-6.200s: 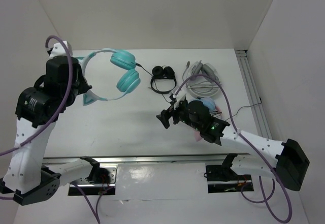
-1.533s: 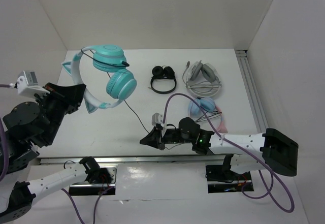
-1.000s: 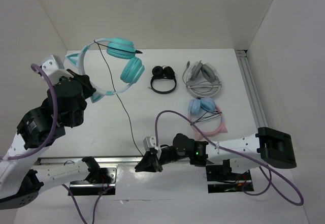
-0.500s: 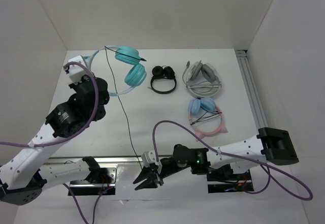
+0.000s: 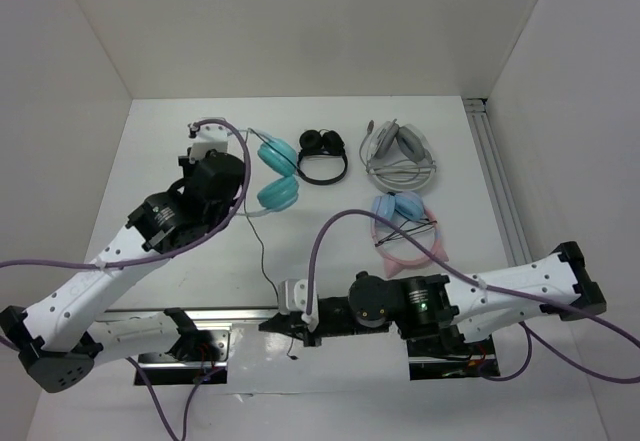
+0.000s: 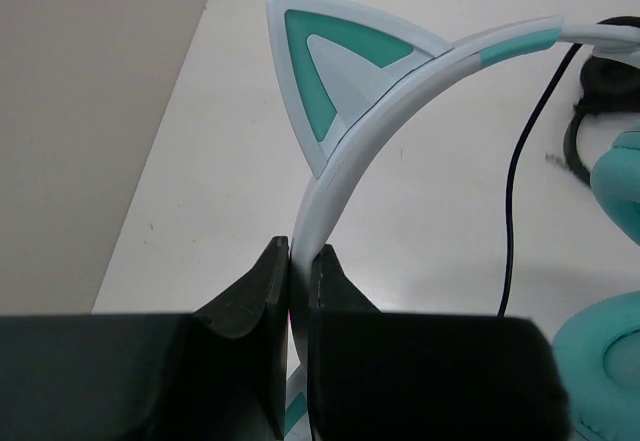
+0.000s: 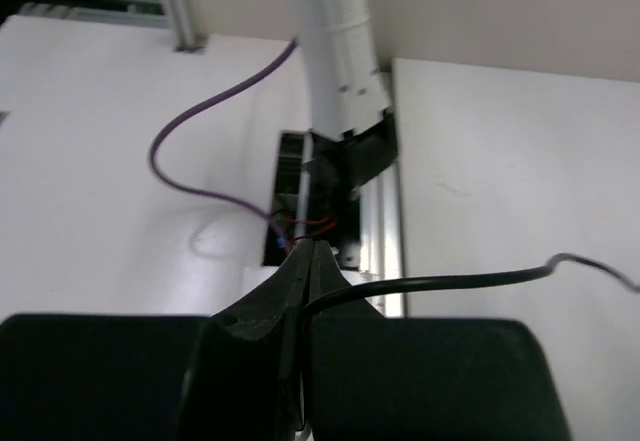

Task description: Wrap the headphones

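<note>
Pinching the pale headband of the headphones [image 6: 340, 71], the left gripper [image 6: 298, 261] reaches forward on an extended arm, the teal ear cups just beside the small black headphones [image 5: 322, 156]. The right gripper [image 7: 303, 261], stretched leftward past the near edge of the table [image 5: 330, 231], is clamped on the black cable [image 7: 450, 281].

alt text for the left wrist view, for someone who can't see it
The left gripper has its black jaws shut on the headphones, clamping the pale headband just below a pointed cat ear with a teal centre. To the right, a thin black cable runs down beside a teal ear cup, over a white table.
</note>
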Available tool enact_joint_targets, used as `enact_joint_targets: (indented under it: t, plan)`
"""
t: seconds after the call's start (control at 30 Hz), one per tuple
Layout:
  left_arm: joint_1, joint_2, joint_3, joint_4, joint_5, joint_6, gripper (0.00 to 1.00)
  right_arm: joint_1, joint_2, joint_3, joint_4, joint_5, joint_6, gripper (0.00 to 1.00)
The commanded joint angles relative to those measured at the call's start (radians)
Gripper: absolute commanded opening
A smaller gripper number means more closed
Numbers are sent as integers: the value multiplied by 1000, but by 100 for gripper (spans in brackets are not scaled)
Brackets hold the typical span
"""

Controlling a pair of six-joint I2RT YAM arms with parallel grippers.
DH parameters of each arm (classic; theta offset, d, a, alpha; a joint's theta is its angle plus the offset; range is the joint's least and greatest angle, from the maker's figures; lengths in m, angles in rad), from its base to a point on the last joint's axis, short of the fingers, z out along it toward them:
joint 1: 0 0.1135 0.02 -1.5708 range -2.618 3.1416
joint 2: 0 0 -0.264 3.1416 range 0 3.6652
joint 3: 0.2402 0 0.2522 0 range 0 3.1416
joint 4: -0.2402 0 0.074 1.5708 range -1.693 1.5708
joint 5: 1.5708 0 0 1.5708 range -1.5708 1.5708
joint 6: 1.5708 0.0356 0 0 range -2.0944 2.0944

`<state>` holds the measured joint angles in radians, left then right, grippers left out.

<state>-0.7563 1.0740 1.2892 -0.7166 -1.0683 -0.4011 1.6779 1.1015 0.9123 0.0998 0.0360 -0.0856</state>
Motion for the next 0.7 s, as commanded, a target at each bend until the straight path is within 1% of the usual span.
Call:
enact_joint_targets:
  t: [0.0, 0.03, 0.07, 0.1, 0.13, 0.2, 0.27, 0.33, 0.43, 0.53, 0.67]
  plan:
    - [9, -14, -20, 0, 93, 38, 0, 6, 23, 187, -338, 224, -111, 0]
    - [-1, -23, -36, -20, 132, 38, 0, 6, 37, 224, -379, 284, -132, 0]
    - [-2, -32, -45, -30, 151, 38, 0, 6, 49, 290, -414, 312, -143, 0]
    - [-12, -42, -45, -61, 171, 38, 0, 6, 70, 321, -483, 343, -152, 0]
    - [-26, -64, -72, -70, 210, 38, 0, 6, 70, 345, -508, 404, -161, 0]
    - [-53, -85, -99, -93, 226, 21, 0, 6, 83, 404, -566, 424, -161, 0]
    - [-66, -95, -139, -103, 203, -24, 0, 6, 83, 437, -575, 438, -174, 0]
    - [-66, -85, -151, -127, 203, -36, 0, 6, 83, 451, -575, 427, -186, 0]
    - [-115, -72, -151, -155, 223, -45, 0, 6, 83, 461, -575, 468, -206, 0]
    - [-126, -72, -142, -181, 277, -54, 0, 6, 83, 471, -586, 573, -247, 0]
    - [-126, -117, -154, -190, 376, -45, 0, 6, 61, 462, -571, 712, -318, 0]
